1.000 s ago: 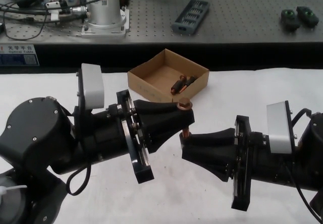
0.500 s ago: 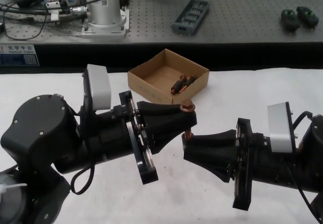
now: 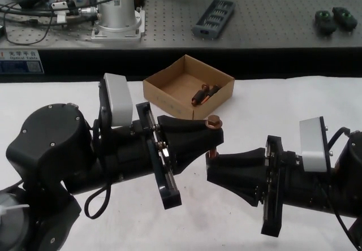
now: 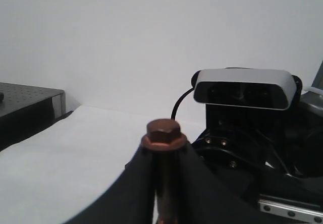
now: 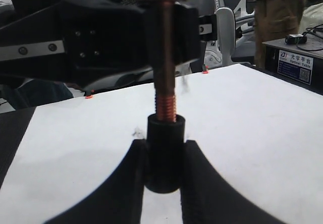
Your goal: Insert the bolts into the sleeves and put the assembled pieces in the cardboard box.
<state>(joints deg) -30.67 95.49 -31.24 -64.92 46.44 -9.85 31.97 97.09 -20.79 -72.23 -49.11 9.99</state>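
1. over the last second my left gripper [image 3: 210, 138], pinching the bolt [image 3: 214, 122] just under its head, has drifted toward the right of the high view and slightly lower. the right gripper [image 3: 211, 161] has hardly moved.
2. the right gripper is clamped on the black sleeve [image 5: 165, 153], holding it upright at mid-frame above the white desk [image 3: 271, 109].
3. in the right wrist view the bolt's threaded tip sits at the sleeve's mouth, and most of the shank is still outside it.
4. i judge the insertion only just begun. the two look lined up, so a straight push down should seat the bolt.
5. the cardboard box [image 3: 161, 92] sits at upper centre with copper-coloured assembled pieces [image 3: 203, 95] already inside.
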